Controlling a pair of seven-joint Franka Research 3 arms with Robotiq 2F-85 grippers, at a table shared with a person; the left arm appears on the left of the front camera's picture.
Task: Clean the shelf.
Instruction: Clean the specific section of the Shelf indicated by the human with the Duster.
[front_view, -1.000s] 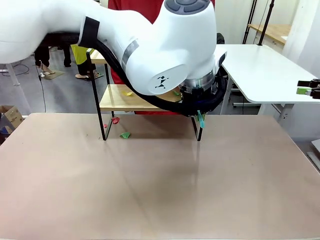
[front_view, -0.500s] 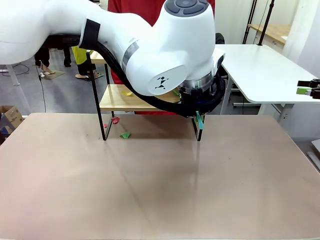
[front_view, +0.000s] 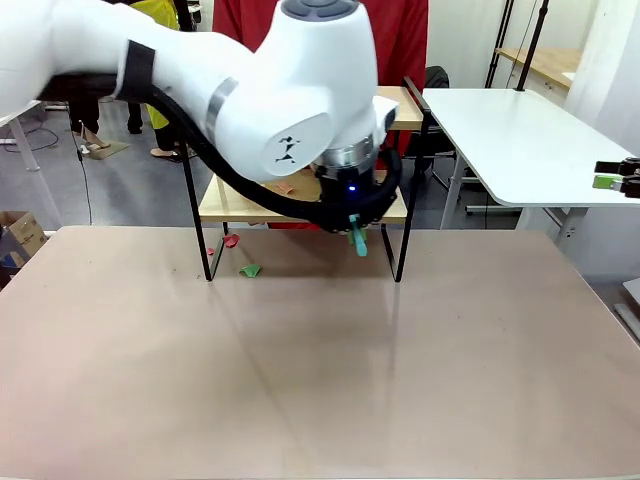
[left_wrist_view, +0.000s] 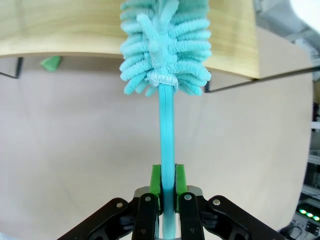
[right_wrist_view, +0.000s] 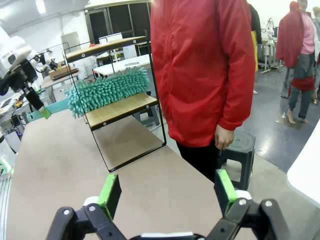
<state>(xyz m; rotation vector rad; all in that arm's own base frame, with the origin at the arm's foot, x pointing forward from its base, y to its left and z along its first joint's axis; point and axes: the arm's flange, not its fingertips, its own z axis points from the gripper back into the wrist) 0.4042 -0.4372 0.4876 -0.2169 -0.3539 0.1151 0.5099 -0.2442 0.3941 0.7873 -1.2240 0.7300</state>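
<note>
Your left jaws are shut tight on the thin handle of the fluffy teal duster (left_wrist_view: 165, 45). Its head lies straight ahead of them, over the lower board of the light-wood, black-framed shelf (front_view: 225, 205) at the far side of the table (front_view: 320, 380). Your right jaws gape wide and empty, well off right.

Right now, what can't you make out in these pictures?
Front view: the left arm hides the middle of the shelf and the fluffy head of the duster.
Front view: the scraps on the table by the shelf are too small to identify.
Left wrist view: the duster's head covers the board under it; the top edge cuts the head off.
Right wrist view: the top edge cuts off the top of the person.
</note>
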